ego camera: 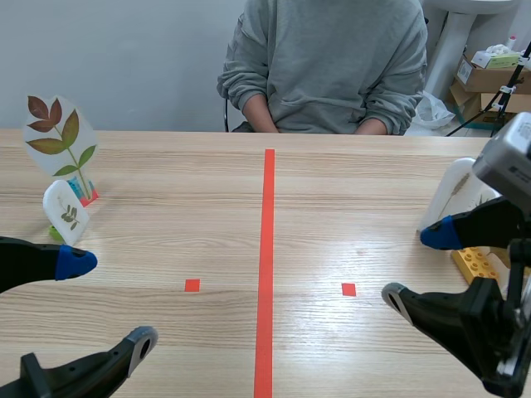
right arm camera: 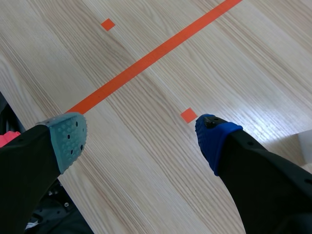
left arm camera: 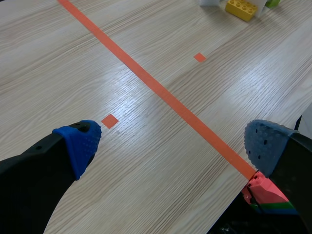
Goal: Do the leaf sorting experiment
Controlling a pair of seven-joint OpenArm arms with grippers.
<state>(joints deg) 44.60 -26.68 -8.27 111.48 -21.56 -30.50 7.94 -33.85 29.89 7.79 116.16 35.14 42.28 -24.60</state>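
A tall clear card with a pressed leafy sprig [ego camera: 60, 137] stands on a red and blue base at the far left. In front of it stands a smaller white leaf card [ego camera: 65, 212]. Another white card [ego camera: 459, 192] stands at the far right, partly hidden by my right arm, with a yellow brick [ego camera: 475, 264] beside it. My left gripper [ego camera: 108, 303] is open low over the near left of the table, holding nothing. The right gripper [ego camera: 416, 267] is open too, just left of the white card and brick. Both wrist views show only bare table between the fingers [left arm camera: 78, 146] [right arm camera: 214, 136].
A person in a grey sweatshirt [ego camera: 332, 58] sits across the table, hands below its edge. An orange-red tape line [ego camera: 266, 265] runs down the middle. The yellow brick [left arm camera: 241, 9] shows far ahead of my left gripper [left arm camera: 170, 146]. Cardboard boxes [ego camera: 489, 79] stand behind, at the right.
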